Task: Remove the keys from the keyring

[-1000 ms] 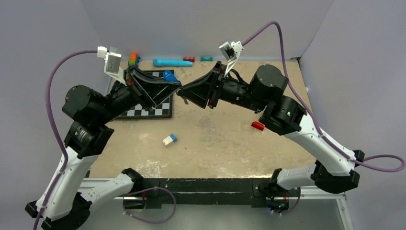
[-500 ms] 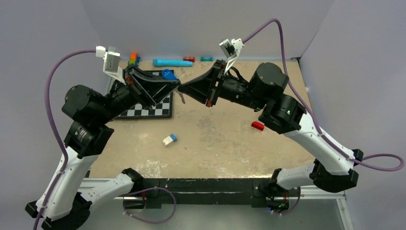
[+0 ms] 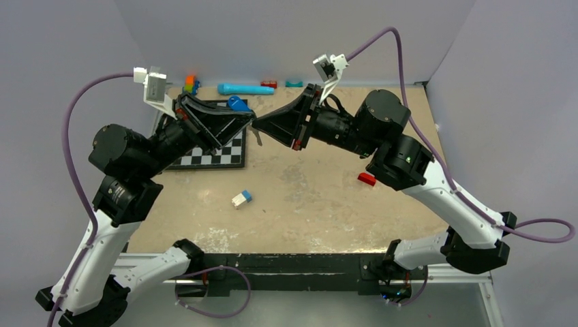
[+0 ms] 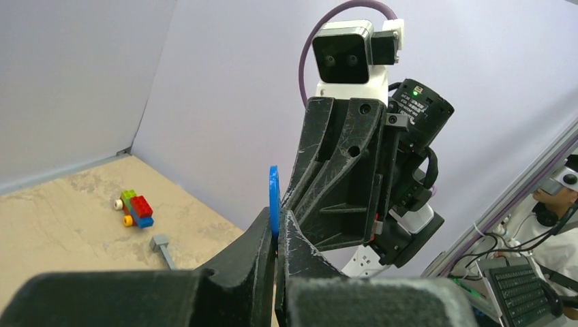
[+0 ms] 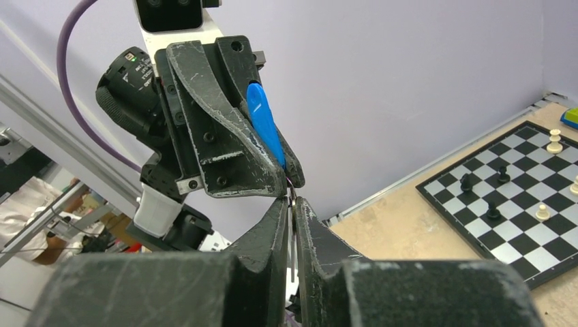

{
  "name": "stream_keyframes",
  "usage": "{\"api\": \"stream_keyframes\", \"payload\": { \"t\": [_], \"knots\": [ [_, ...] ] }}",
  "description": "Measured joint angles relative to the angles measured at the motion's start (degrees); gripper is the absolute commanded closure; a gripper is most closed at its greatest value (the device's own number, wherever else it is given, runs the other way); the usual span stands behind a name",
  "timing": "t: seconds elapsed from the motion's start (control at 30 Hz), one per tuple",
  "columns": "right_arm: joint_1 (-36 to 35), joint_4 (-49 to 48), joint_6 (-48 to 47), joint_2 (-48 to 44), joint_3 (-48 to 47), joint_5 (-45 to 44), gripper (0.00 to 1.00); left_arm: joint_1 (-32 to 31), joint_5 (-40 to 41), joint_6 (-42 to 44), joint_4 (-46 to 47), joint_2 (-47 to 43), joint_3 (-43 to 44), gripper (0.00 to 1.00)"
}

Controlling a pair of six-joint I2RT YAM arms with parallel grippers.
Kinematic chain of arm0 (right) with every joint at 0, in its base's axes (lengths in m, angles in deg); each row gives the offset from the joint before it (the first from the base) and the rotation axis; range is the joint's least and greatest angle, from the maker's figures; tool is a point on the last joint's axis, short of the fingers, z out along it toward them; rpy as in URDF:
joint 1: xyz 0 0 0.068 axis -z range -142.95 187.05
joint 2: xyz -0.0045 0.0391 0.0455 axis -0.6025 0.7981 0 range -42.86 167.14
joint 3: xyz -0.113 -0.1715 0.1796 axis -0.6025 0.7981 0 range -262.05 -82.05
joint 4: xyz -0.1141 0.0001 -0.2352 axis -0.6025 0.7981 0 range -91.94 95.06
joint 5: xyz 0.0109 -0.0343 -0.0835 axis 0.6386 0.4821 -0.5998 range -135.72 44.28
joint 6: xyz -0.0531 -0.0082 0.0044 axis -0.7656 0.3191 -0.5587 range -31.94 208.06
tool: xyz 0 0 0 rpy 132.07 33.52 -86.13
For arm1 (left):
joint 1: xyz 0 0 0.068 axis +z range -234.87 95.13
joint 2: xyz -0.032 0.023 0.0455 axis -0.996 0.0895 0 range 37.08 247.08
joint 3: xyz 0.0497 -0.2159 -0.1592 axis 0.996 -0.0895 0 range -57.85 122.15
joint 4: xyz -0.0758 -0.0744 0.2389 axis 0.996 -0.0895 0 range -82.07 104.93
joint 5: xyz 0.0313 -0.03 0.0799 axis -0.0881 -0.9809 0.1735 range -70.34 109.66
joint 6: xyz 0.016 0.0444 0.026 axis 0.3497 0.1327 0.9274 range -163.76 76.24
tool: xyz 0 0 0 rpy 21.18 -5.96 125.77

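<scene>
Clamping blue-headed key [image 4: 273,194] in closed left gripper [image 4: 275,221], pinching apparent keyring [image 5: 292,238] in closed right gripper [image 5: 291,204], braced mid-air for separation.

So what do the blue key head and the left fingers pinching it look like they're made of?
Blue key head: looks like smooth moulded plastic, uniform saturated colour, slight sheen. Left fingers: seemingly rigid matt black plastic; edges scuffed pale and scratched, no metallic shine.

Tan table [image 3: 310,204] bears chessboard [image 3: 211,159], white-blue block [image 3: 241,198], red block [image 3: 367,178].
</scene>
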Motion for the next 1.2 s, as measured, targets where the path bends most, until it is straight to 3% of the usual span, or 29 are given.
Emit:
{"api": "stream_keyframes", "payload": {
  "t": [0.47, 0.77, 1.03, 1.2],
  "knots": [
    [0.04, -1.88, 0.26, -0.26, 0.94, -0.02, 0.92, -0.07, 2.05, -2.95, 2.29, -0.63, -1.66, 1.00],
    [0.04, -2.84, 0.66, -0.26, 1.31, 0.00, 0.83, -0.07, 3.61, -4.52, 3.43, -1.01, -2.38, 1.00],
    [0.02, -2.69, 0.92, -0.42, 2.43, 0.09, 0.83, -0.07, 6.23, -4.61, 4.72, -1.11, -2.40, 1.00],
    [0.02, -2.67, 1.14, -0.48, 2.64, 0.09, 0.61, -0.07, 6.38, -4.61, 4.72, -1.11, -2.40, 1.00]
  ]
}}
